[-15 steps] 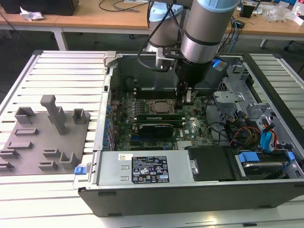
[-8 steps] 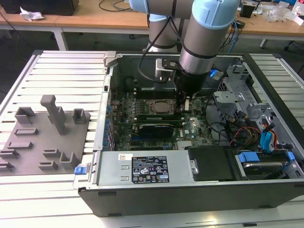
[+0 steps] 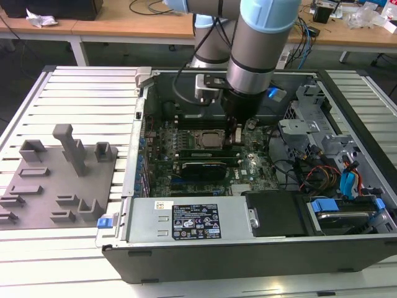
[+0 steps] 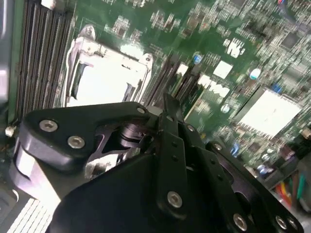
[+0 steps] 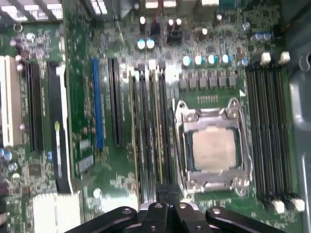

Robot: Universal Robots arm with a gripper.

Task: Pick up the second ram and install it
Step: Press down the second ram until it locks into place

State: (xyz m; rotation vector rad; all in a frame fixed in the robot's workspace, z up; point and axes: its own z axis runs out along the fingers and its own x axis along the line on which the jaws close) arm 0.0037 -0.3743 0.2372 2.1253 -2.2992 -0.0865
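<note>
One second ram [image 5: 158,131] sits slotted beside the processor [image 5: 214,150], closed jaws at its end.

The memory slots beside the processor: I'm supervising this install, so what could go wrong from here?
1. The end effector hangs low over the narrow memory slots. A slight misalignment could push down on a slot wall rather than into the slot.
2. The processor sits right beside those slots, so sideways drift might knock its metal frame.
</note>
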